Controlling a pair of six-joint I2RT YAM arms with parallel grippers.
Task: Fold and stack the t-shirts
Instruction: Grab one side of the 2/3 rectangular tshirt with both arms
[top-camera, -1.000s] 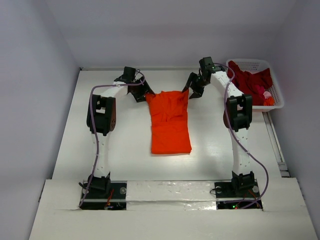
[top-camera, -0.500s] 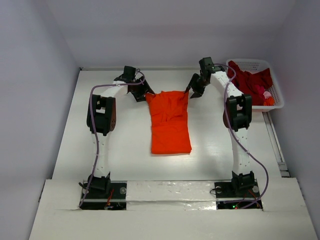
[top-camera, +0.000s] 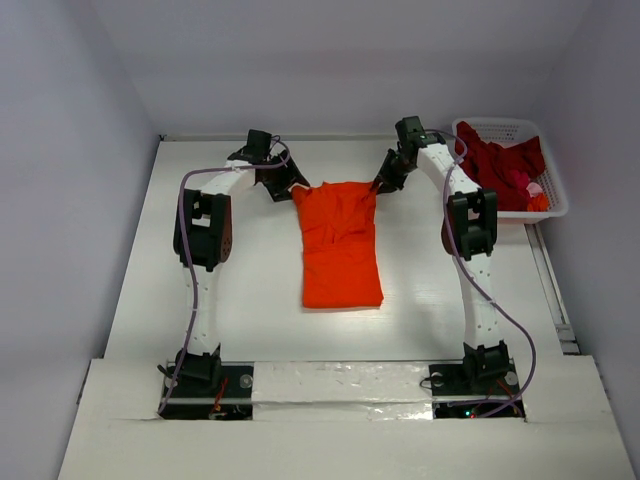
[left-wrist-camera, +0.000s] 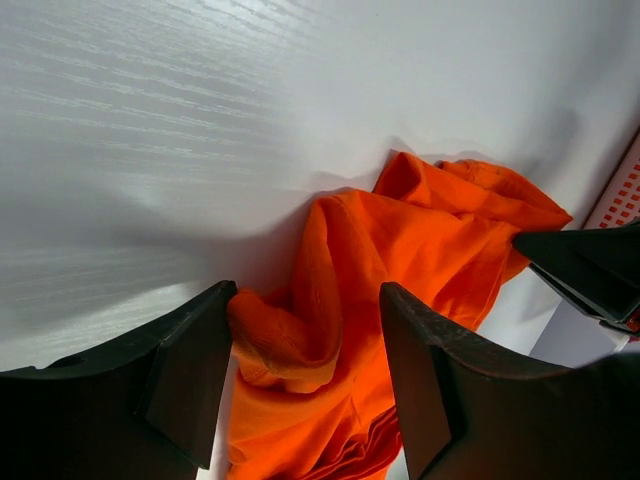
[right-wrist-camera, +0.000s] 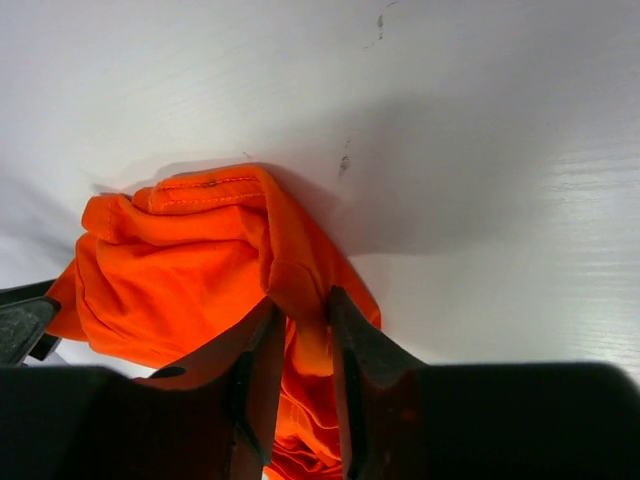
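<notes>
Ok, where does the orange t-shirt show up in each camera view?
Top external: orange t-shirt in the middle of the white table.
Left wrist: lower centre and right, a fold between the left gripper fingers.
Right wrist: lower left, fabric between the right gripper fingers.
Shared landmark: the table surface under it.

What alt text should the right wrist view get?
The right gripper pinches a bunched corner of the orange shirt, its jaws nearly closed on the fabric. The shirt lies on a white table.
</notes>
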